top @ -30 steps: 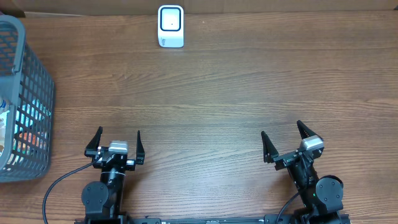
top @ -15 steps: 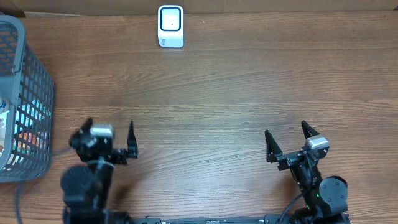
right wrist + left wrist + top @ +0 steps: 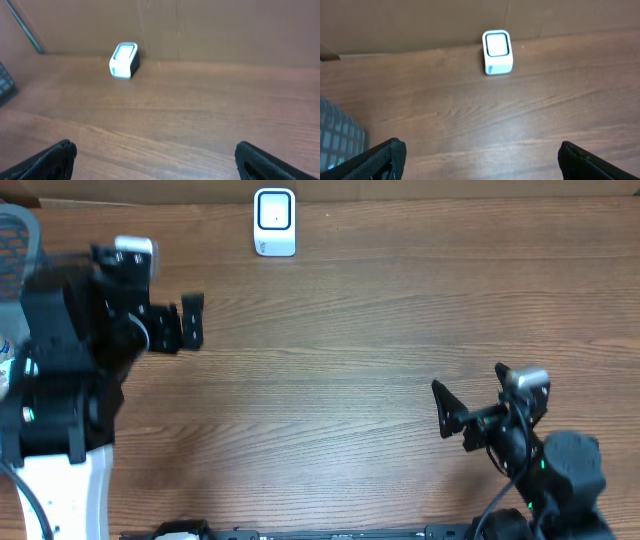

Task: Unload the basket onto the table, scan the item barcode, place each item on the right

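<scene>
Ok, both grippers are wide open, nothing held. Left gripper (image 3: 480, 161) sits high at the upper left of the overhead frame, beside the grey plastic lattice basket (image 3: 12, 225). Right gripper (image 3: 476, 394) is at lower right, jaws spread, well apart from everything. The small white rounded barcode scanner (image 3: 274, 222) stands at top centre, on the far edge of the brown wood-grain table (image 3: 340, 330).

I can't make out the item. My guess is it's in the basket, which the left arm mostly covers from above. Left wrist view catches only a corner of lattice at lower left.

Step in hand, as I read it: get left over the basket and pick one item. To do it well:
- centre the open jaws over a single item
- clear the basket rim going down
- grip so the barcode face is left uncovered

In the left wrist view the scanner is at upper centre, slightly right and well apart from the gripper. I'd judge presentation afterwards an easy reach.
</scene>
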Controlling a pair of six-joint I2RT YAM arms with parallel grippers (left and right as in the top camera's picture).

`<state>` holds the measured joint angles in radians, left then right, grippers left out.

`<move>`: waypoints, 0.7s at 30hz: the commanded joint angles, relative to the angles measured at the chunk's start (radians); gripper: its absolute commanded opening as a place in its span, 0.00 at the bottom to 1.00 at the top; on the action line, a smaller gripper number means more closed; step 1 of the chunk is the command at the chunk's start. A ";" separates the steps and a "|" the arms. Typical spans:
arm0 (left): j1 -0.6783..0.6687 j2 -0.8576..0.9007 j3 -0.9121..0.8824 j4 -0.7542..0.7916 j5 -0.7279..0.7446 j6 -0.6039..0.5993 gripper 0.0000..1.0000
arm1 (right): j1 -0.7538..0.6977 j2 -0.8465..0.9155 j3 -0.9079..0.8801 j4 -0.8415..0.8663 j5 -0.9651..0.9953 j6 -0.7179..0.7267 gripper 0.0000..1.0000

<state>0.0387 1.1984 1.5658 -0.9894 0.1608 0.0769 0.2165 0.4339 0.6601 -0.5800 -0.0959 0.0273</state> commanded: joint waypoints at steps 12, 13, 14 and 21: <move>0.057 0.092 0.123 0.056 -0.028 -0.004 1.00 | -0.003 0.478 0.184 0.031 -0.071 0.003 1.00; 0.087 0.094 0.141 0.054 -0.038 -0.026 1.00 | -0.003 0.496 0.184 0.040 -0.071 0.003 1.00; 0.124 0.098 0.163 0.050 -0.037 -0.040 1.00 | -0.003 0.516 0.184 0.049 -0.071 0.003 1.00; 0.392 0.167 0.260 0.047 -0.039 -0.085 1.00 | -0.003 0.636 0.184 0.078 -0.071 0.003 1.00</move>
<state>0.3435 1.3251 1.7908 -0.9424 0.1360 0.0280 0.2165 1.0389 0.8188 -0.5095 -0.1581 0.0265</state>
